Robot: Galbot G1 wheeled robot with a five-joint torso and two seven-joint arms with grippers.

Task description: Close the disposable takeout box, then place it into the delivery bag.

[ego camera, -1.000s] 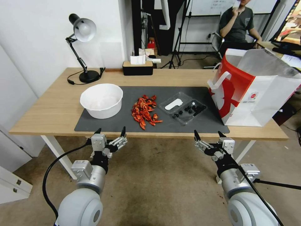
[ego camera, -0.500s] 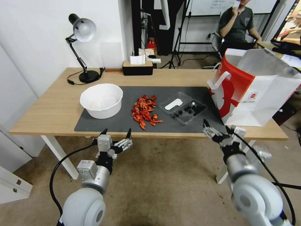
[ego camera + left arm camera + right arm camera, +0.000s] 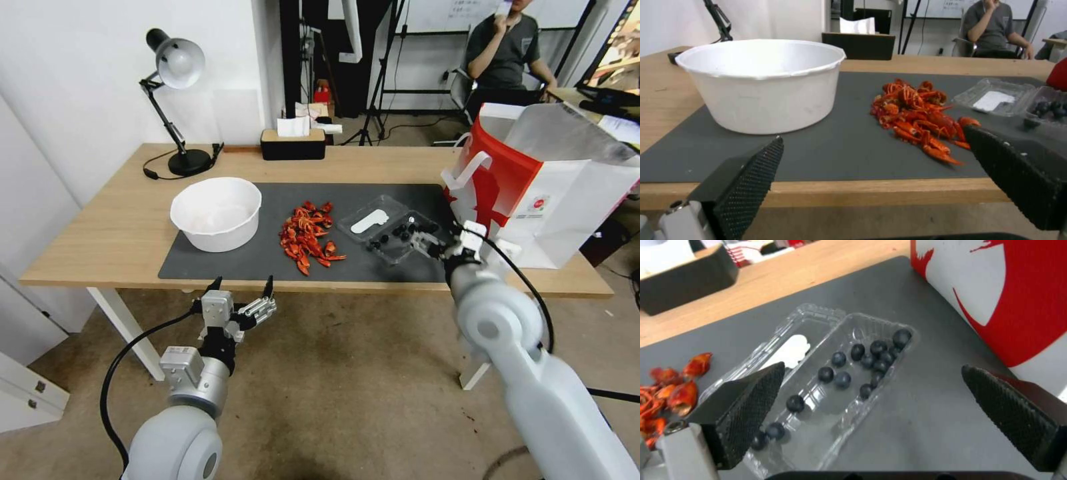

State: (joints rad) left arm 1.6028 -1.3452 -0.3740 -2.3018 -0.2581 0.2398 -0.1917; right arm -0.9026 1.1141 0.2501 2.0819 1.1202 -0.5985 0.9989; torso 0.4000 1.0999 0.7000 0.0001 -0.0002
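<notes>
The round white plastic bowl (image 3: 215,213) is seen on the left part of the flat dark grey mat (image 3: 227,263), and it is not needed for this job. Just below the table's near edge the left gripper (image 3: 241,285) is held with its fingers spread wide and nothing between them, likely so it is out of the way. Next comes a heap of red crayfish shells (image 3: 307,237), left lying on the mat. Beside the heap the small clear plastic takeout box (image 3: 389,229) is found lying open and flat, with a white oval piece in its far half and dark round berries in its near half. The right gripper (image 3: 427,241) is held at the box's right end, its fingers spread apart around nothing, probably so one half can be caught and folded over. Furthest right, the big red and white paper delivery bag (image 3: 533,193) is stood upright with its mouth open, so the box can be dropped in once shut
</notes>
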